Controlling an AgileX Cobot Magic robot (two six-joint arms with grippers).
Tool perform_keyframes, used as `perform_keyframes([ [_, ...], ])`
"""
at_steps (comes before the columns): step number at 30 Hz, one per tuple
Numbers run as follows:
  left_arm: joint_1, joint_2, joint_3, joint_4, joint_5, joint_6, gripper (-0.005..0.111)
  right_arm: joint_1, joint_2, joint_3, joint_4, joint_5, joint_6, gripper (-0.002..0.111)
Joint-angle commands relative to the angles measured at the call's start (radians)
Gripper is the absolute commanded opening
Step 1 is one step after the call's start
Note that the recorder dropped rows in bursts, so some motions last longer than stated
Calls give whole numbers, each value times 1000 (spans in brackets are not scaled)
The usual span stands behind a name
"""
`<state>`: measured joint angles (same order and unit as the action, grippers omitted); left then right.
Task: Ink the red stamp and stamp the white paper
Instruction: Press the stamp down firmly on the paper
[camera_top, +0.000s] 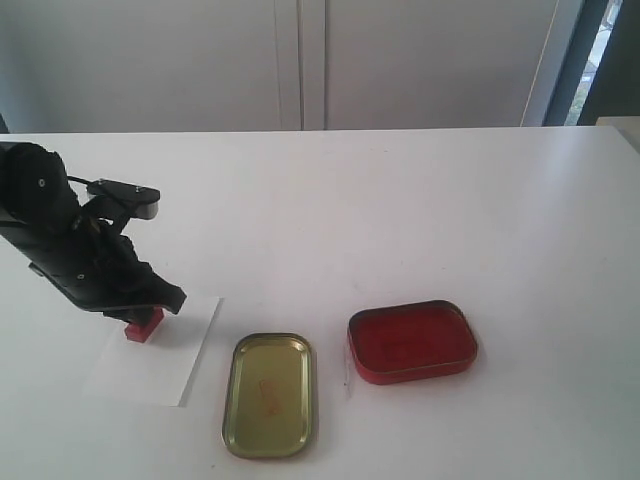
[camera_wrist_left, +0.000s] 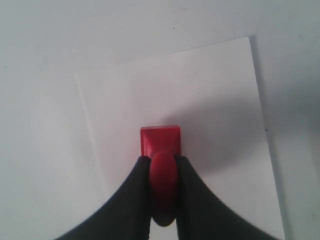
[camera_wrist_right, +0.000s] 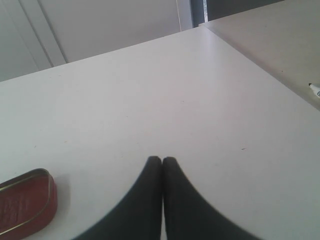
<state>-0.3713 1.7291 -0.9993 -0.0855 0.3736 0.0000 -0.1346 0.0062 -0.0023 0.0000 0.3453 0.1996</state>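
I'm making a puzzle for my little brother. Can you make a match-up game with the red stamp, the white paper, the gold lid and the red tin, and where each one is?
Things:
1. red stamp
2. white paper
3. gold lid
4. red ink tin

Places:
A. open, farthest right in the exterior view
B. pinched between the left fingers
C. lying flat under the stamp
D. between the paper and the ink tin

Pairs: 1-B, 2-C, 3-D, 4-A
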Motion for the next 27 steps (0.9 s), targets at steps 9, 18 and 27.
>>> perform_keyframes([
  [9, -3, -1, 3, 17, -16, 0, 0, -5, -6, 2, 0, -3, 0, 0],
  [18, -3, 120, 3, 31, -31, 0, 0, -5, -6, 2, 0, -3, 0, 0],
  [27, -1, 134, 3, 31, 14, 0, 0, -5, -6, 2, 0, -3, 0, 0],
])
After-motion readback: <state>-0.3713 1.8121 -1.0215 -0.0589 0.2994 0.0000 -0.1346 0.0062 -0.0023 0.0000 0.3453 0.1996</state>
